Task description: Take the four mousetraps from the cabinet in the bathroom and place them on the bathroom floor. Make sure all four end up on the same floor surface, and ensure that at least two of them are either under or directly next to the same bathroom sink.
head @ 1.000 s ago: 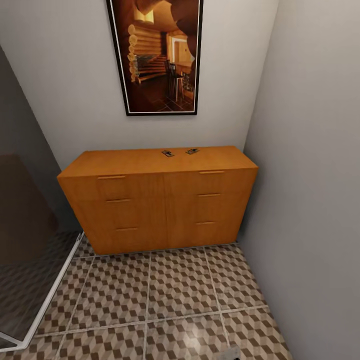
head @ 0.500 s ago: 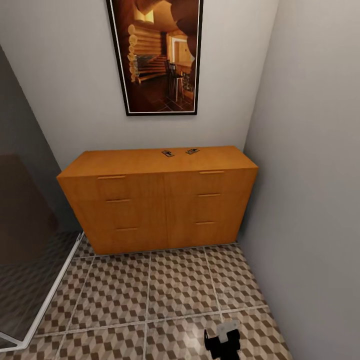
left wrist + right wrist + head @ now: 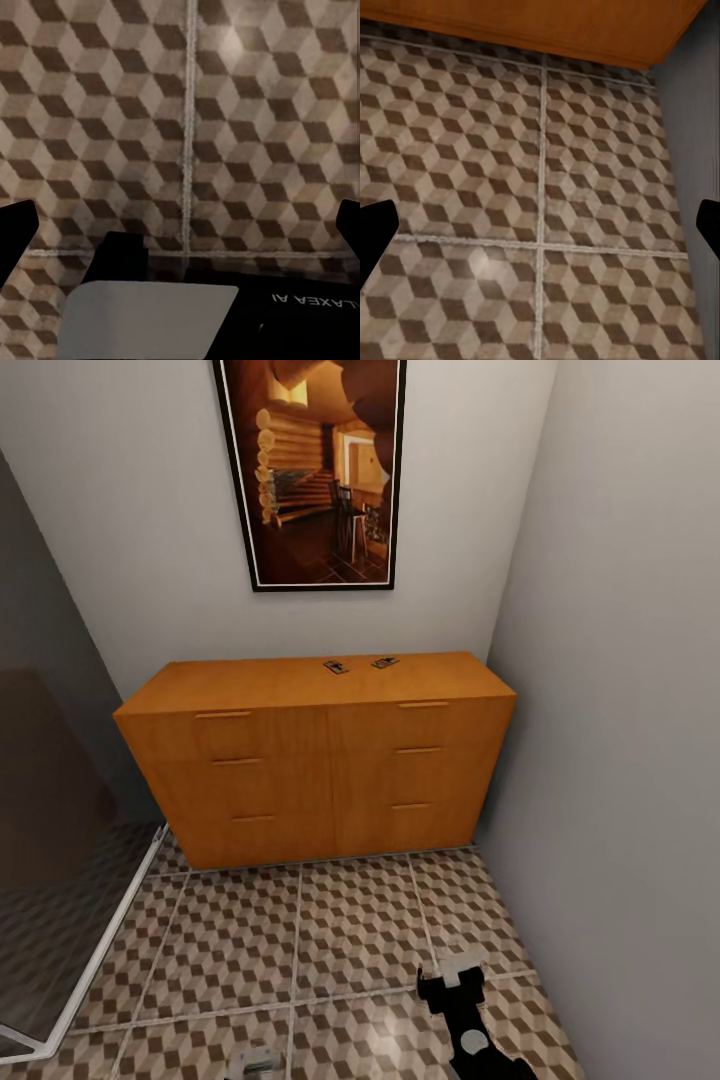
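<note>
The right gripper (image 3: 447,988) sits low over the bathroom floor (image 3: 330,930), and its two fingers are spread wide apart with nothing between them. In the left wrist view, the left gripper (image 3: 180,225) is wide open too and holds nothing; it hangs just above the tiles. Two mousetraps (image 3: 336,666) (image 3: 384,661) lie close together on the worktop of the orange cabinet (image 3: 310,760), near the back, well away from both grippers. I cannot see the other two. What could go wrong, I think: the traps are tiny and flat, so the fingers may slip off one or push it away toward the wall. The reach is long, so an arm could bump the cabinet front. The grey wall (image 3: 620,710) on the right stands close and leaves little room for the right arm. A glass panel (image 3: 60,860) stands on the left, and a big picture (image 3: 315,470) hangs above the cabinet.
</note>
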Motion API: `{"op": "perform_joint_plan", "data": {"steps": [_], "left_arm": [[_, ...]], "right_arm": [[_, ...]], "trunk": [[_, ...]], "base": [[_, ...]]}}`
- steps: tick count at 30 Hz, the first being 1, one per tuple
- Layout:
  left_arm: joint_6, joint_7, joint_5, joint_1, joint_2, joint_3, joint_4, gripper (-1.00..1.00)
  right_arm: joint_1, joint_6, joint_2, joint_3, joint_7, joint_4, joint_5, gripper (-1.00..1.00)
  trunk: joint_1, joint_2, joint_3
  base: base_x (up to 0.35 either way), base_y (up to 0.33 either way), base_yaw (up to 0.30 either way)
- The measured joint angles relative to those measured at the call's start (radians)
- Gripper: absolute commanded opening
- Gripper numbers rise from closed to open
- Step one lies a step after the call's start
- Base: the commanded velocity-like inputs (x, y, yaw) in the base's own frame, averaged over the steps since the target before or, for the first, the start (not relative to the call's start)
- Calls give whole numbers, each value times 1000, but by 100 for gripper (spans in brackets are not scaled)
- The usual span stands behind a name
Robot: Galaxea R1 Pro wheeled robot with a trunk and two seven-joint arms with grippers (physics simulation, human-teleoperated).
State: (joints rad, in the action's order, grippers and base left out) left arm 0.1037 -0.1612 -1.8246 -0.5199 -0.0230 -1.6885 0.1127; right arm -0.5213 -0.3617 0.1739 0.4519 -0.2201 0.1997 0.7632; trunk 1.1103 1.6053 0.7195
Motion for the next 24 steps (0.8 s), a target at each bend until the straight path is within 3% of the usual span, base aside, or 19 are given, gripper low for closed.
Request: {"op": "perform_joint_plan", "data": {"steps": [2, 3, 4, 5, 6, 7, 8, 9, 16, 18, 24], "left_arm": [[11, 0, -1, -11, 0, 0, 0, 100], [161, 0, -1, -71, 1, 0, 0, 100], [176, 0, 0, -204, 1, 0, 0, 100], [183, 0, 1, -400, 0, 1, 0, 100], [191, 0, 4, -551, 0, 2, 0, 100], [201, 0, 3, -615, 0, 2, 0, 100], [212, 1, 3, -600, 0, 2, 0, 100], [224, 1, 0, -531, -1, 1, 0, 100], [284, 2, 2, -608, -5, 5, 11, 100], [293, 2, 2, -635, -10, 7, 20, 100], [304, 2, 1, -698, -19, 10, 42, 100]], "right_arm": [[-11, 11, 0, 0, 0, 11, -11, 100], [-44, 210, -1, 1, -2, 121, -53, 100], [-175, 235, 0, 0, -2, 146, -63, 100], [-336, 245, 0, -3, -2, 149, -66, 100], [-404, 257, 0, -2, -2, 149, -69, 100], [-383, 269, 0, -3, -1, 150, -71, 100], [-375, 281, 0, -1, 1, 150, -74, 100], [-387, 294, 0, -2, 5, 151, -75, 100], [-445, 366, 0, 1, 97, 204, -85, 100], [-455, 402, -1, 3, 144, 259, -87, 100], [-462, 519, -1, 4, 200, 406, -90, 100]], "trunk": [[0, 0, 0], [0, 0, 0], [0, 0, 0], [0, 0, 0], [0, 0, 0], [0, 0, 0], [0, 0, 0], [0, 0, 0], [0, 0, 0], [0, 0, 0], [0, 0, 0]], "base": [[0, 0, 0], [0, 0, 0], [0, 0, 0], [0, 0, 0], [0, 0, 0], [0, 0, 0], [0, 0, 0], [0, 0, 0], [0, 0, 0], [0, 0, 0], [0, 0, 0]]}}
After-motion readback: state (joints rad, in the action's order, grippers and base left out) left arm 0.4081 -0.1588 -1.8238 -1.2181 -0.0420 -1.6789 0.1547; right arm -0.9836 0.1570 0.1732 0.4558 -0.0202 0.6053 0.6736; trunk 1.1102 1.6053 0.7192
